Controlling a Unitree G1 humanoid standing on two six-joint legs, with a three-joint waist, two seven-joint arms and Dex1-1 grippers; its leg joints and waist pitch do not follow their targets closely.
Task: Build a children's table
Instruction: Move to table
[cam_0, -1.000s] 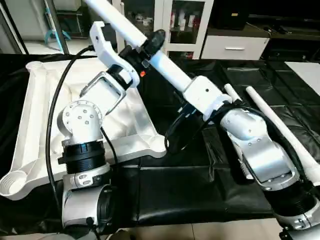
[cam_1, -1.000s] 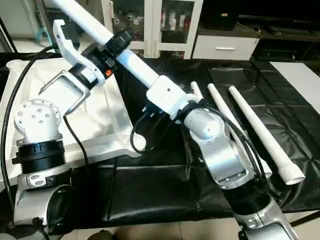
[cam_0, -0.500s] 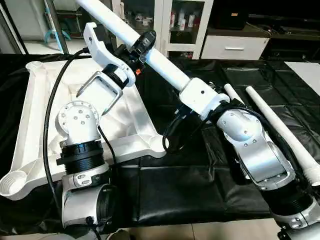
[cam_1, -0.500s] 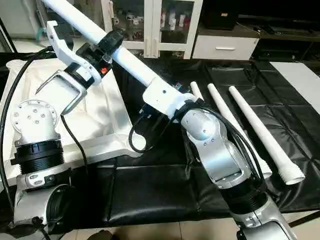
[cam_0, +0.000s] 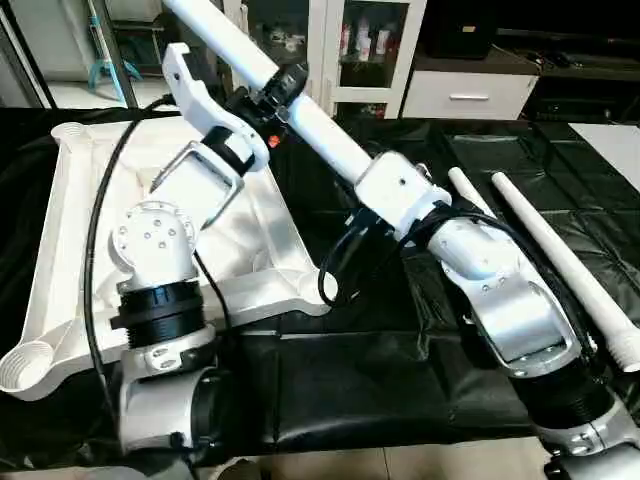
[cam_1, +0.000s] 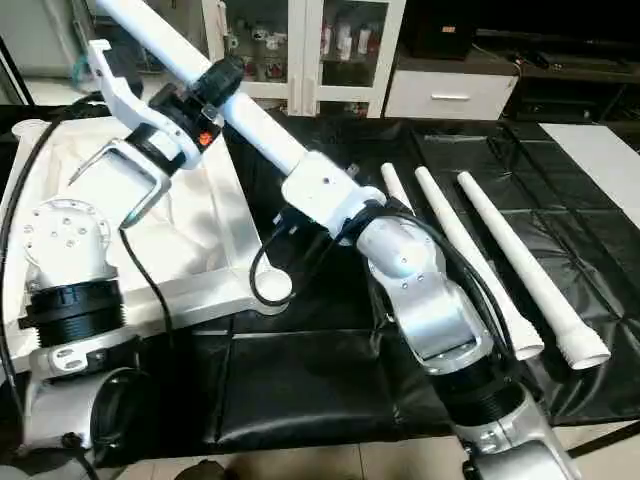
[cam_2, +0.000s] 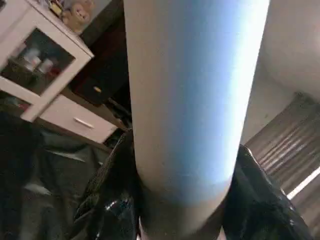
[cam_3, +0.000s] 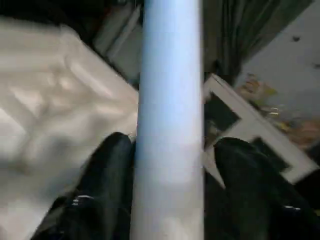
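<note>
From my station I note a black quilted covering (cam_1: 330, 390) over the work surface, creased and glossy under overhead light. Behind it stands a white glass-door cabinet (cam_0: 360, 45) with small items on its shelves, and beside that a white drawer unit (cam_0: 470, 95) below a dark shelf. A pale floor (cam_0: 95, 92) shows at the far left, with a light blue stand (cam_0: 103, 68) on it.
</note>
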